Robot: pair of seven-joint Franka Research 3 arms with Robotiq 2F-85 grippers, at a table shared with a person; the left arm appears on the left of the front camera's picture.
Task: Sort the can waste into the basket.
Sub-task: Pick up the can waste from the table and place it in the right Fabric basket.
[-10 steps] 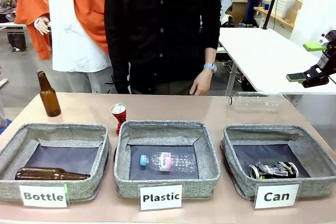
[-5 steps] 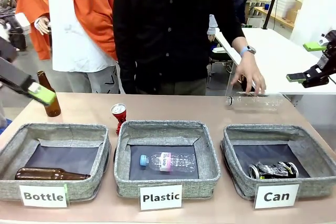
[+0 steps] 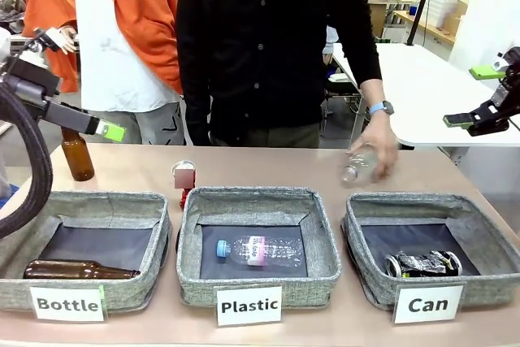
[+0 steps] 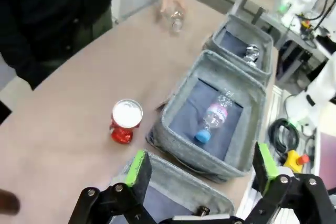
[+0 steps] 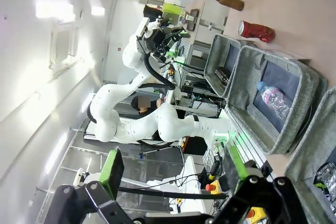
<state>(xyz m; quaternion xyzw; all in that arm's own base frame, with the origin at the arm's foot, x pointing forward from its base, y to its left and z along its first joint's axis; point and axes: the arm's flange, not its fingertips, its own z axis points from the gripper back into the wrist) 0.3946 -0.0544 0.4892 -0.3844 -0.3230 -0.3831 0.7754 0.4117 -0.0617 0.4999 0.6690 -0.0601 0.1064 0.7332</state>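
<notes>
The red can (image 3: 184,178) with a silver top stands on the table behind the middle basket; it is also the red can (image 4: 125,122) in the left wrist view and lies small as the red can (image 5: 255,31) in the right wrist view. The crushed black and silver can (image 3: 422,263) lies in the grey basket (image 3: 431,199) marked "Can". My left gripper (image 3: 104,127) hangs open above the table's left side, left of the red can, empty (image 4: 202,166). My right gripper (image 3: 479,97) is open and empty, high at the far right (image 5: 173,169).
A person's hand (image 3: 378,142) holds a clear plastic bottle (image 3: 357,165) behind the Can basket. A brown bottle (image 3: 76,150) stands at the back left. The "Bottle" basket (image 3: 89,199) holds a brown bottle, the "Plastic" basket (image 3: 258,194) a clear one.
My left arm came in from the left and moved right toward the red can. The person's hand took hold of the clear bottle and shifted it. The right gripper stayed still.
</notes>
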